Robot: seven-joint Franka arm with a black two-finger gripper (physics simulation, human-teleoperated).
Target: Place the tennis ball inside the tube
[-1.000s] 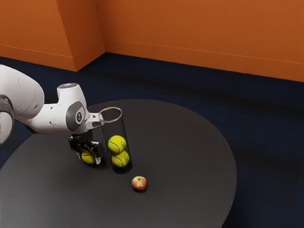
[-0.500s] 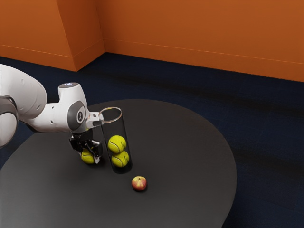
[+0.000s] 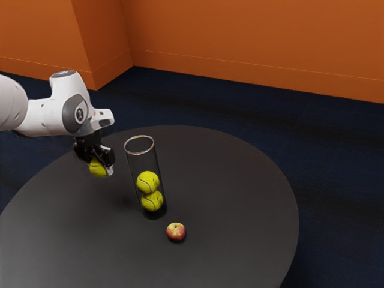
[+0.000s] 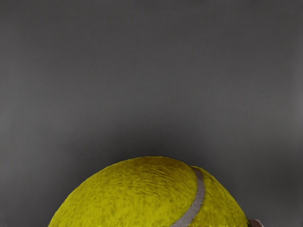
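With our black two-finger gripper [image 3: 98,164] we clasp the fuzzy yellow tennis ball [image 3: 96,168] between the jaws, above the round black table [image 3: 228,192]; near them stands the clear cylindrical tube [image 3: 144,162].

The rounded white arm [image 3: 39,117] has a dark grey panel [image 3: 71,120] with a round badge [image 3: 80,113], a grey cap [image 3: 63,74] and a black tool [image 3: 98,167].

Fuzzy, felt-like tennis ball [image 4: 128,198], clear glassy tube [image 3: 158,165], smooth dark matt table [image 3: 228,180], faintly glossy apple [image 3: 176,233]
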